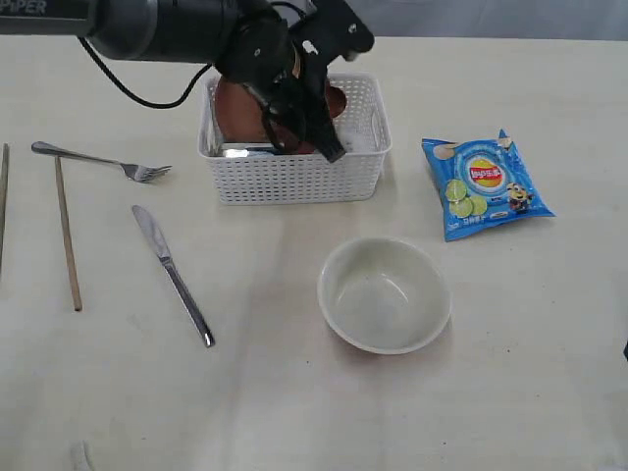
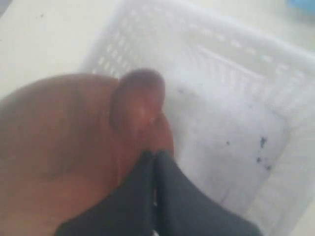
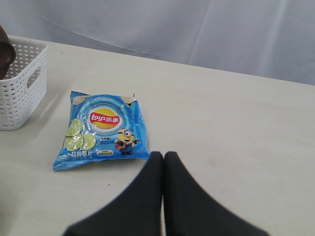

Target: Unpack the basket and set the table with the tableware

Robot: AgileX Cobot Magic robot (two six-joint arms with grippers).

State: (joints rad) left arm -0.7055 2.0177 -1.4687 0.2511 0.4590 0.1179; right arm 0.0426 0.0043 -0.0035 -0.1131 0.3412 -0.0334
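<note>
While its two dark fingers press flat together with no gap, the left gripper (image 2: 155, 158) sits inside the basket (image 1: 294, 182), its tips at the rim of the brown plate. Whether the plate is actually pinched cannot be told. The brown plate (image 1: 235, 106) is in the basket too. The right gripper (image 3: 164, 158) is likewise closed and empty, above the table (image 1: 294, 392) near the chip bag (image 3: 102, 130). Out on the table: bowl (image 1: 385, 292) in front of the basket; knife (image 1: 172, 270), fork (image 1: 98, 160) and chopsticks (image 1: 67, 231) to the left.
</note>
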